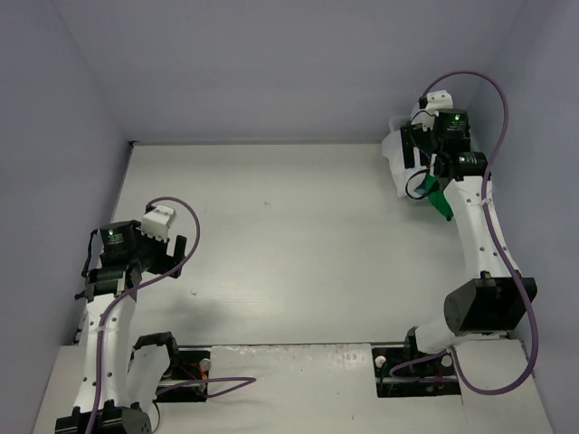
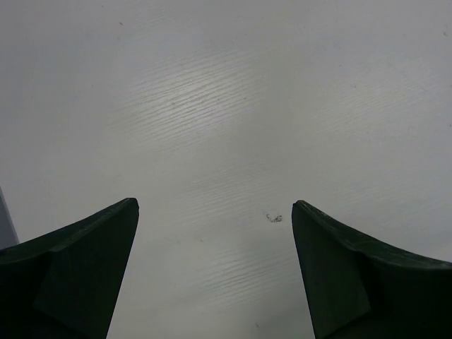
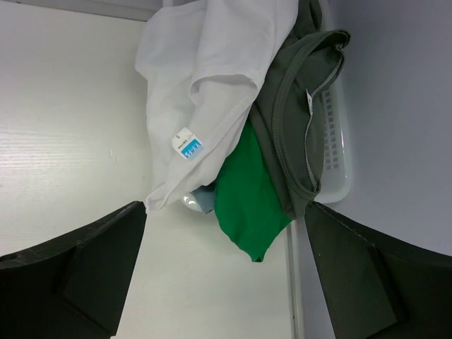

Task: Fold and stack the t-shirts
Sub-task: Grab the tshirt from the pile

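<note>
Three t-shirts [image 3: 205, 85], perhaps a fourth bluish shirt [image 3: 204, 200] underneath; one white mesh basket [image 3: 337, 141]; two robot arms [image 1: 475, 235]

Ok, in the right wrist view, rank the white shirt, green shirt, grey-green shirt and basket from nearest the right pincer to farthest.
1. Bright green shirt, hanging in the middle, just ahead of the right pincer.
2. White shirt at picture left and grey-green shirt at picture right: too close to call.
3. White basket, behind them at far right.
</note>
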`<state>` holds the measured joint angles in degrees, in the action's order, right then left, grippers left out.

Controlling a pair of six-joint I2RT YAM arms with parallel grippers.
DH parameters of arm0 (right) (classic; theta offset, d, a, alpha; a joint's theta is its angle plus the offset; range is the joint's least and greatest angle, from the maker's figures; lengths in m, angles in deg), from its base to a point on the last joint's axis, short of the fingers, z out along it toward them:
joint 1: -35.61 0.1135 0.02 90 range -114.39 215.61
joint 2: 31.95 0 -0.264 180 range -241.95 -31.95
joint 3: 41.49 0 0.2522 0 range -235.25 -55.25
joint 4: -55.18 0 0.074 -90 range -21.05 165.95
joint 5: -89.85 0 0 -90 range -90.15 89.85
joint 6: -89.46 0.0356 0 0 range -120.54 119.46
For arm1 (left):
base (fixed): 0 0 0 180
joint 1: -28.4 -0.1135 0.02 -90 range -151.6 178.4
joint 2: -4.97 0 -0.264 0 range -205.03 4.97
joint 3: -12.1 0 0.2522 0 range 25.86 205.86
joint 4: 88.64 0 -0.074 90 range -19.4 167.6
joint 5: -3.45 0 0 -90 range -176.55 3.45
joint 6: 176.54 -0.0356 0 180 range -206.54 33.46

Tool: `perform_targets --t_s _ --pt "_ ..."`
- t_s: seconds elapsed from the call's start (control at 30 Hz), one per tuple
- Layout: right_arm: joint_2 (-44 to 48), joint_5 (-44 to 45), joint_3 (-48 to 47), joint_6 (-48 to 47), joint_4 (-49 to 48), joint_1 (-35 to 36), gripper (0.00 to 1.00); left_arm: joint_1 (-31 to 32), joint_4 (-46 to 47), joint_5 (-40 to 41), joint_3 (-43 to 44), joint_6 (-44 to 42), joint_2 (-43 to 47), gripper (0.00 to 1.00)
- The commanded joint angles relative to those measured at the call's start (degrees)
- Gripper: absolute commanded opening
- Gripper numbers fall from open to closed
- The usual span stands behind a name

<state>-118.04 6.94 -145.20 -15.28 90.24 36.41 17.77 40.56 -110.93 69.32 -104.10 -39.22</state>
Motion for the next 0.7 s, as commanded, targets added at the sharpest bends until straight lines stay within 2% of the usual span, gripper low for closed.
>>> perform_targets --t_s 0.0,0.1,0.3,0.67 --pt "0.22 1.26 -2.25 0.41 -5.29 -0.09 0.95 -0.44 1.97 -0.76 1.36 -0.98 0.15 0.83" --pt "-2.24 1.95 -2.59 0.33 -6.27 -0.18 0.99 -0.44 1.97 -0.76 1.36 -0.98 0.33 0.83" --pt "-11.03 6.26 -7.43 -0.29 -6.80 -0.18 0.76 -0.44 1.88 -0.84 1.36 -0.98 0.33 0.84" --pt "-20.61 10.04 -14.37 -1.25 -6.97 -0.36 0.75 -0.44 1.79 -0.76 1.36 -1.16 0.33 0.83"
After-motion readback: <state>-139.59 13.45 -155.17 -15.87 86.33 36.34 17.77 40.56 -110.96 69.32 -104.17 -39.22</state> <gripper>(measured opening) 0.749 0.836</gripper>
